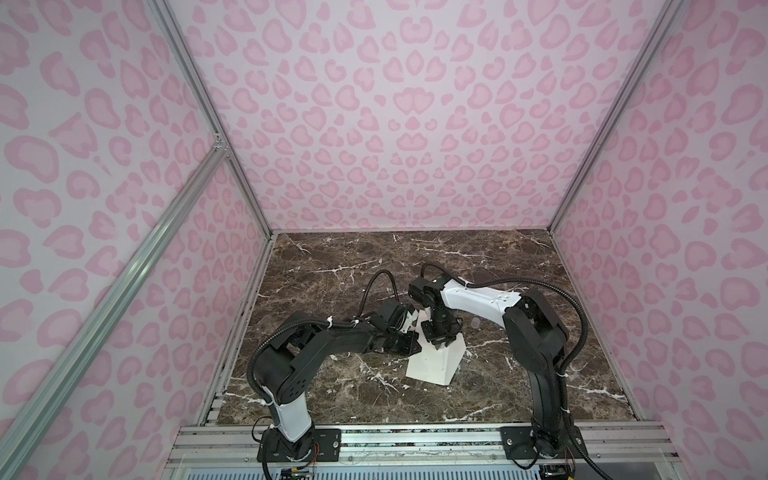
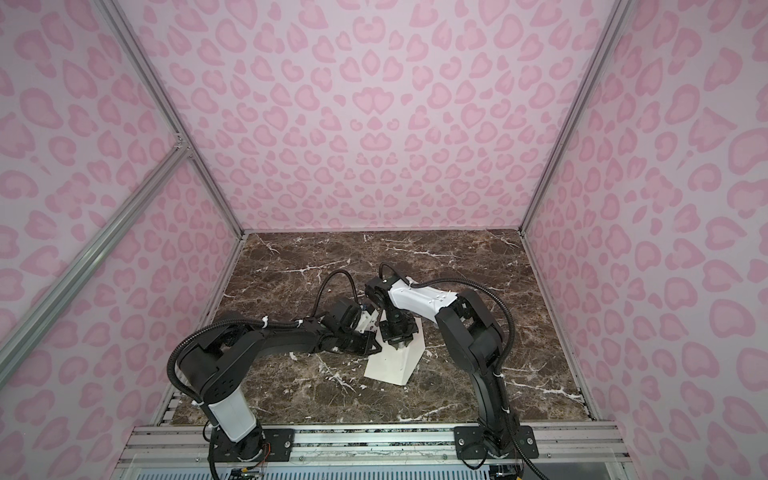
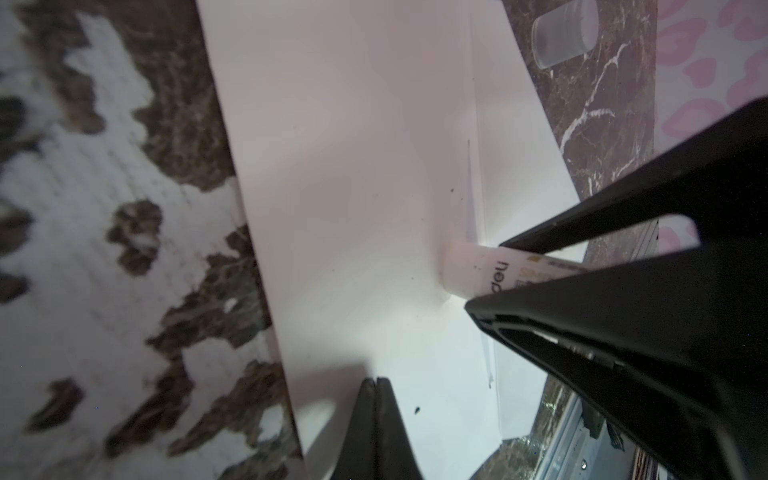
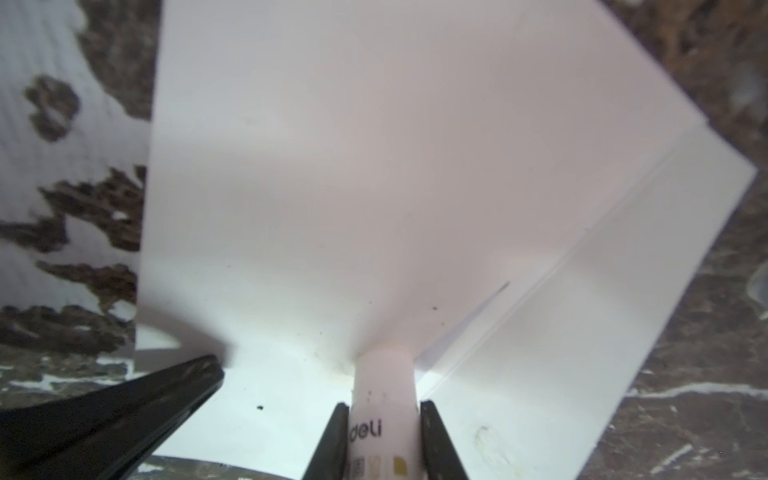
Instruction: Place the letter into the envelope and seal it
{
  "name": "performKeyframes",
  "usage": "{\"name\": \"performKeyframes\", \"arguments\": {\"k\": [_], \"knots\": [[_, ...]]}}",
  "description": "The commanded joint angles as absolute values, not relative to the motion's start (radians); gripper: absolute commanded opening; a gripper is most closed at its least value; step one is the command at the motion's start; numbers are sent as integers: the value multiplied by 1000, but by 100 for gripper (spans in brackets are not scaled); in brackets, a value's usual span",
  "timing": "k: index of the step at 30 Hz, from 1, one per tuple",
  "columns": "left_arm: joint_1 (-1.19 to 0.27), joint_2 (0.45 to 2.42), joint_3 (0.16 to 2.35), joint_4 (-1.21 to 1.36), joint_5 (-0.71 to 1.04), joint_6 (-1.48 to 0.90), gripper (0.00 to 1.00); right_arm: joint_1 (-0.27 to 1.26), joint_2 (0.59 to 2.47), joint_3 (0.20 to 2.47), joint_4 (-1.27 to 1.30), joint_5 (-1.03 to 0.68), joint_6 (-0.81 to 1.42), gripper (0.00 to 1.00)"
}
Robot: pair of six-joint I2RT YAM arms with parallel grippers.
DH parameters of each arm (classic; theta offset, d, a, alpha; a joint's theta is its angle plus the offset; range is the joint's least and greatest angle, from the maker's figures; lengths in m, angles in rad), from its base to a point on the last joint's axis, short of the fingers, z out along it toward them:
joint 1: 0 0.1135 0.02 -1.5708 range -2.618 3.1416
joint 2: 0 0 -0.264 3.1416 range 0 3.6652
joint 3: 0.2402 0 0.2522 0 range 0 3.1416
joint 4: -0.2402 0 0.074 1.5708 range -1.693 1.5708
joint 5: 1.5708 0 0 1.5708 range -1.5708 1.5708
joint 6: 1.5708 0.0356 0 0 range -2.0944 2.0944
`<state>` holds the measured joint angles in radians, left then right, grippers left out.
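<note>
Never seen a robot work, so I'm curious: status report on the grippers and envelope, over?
Left gripper shut, tip on envelope. Right gripper shut on glue stick, its end pressed to envelope. Letter not in sight. Clear cap lies aside.

glue stick (image 4: 383,384): tip touching the envelope (image 4: 332,187)
right gripper (image 4: 382,409): clamped on glue stick
left gripper (image 4: 210,368): closed, on envelope's edge

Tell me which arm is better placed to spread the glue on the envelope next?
Right. The right claw grips the glue stick, its tip touching the envelope. The left claw is shut and empty, seemingly pinning the envelope's edge.
</note>
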<state>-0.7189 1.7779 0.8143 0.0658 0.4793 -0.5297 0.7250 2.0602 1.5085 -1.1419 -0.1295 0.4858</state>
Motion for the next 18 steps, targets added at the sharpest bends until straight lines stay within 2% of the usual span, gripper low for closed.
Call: {"name": "performKeyframes", "arguments": {"k": [1, 10, 18], "knots": [[-716, 1779, 815, -26, 445, -515, 4, 723, 2072, 1502, -1161, -75, 485, 0], [-716, 1796, 825, -32, 450, -514, 4, 717, 1971, 1568, -1159, -157, 479, 0], [-716, 1804, 826, -35, 449, -514, 4, 668, 1885, 1507, -1148, -183, 476, 0]]}}
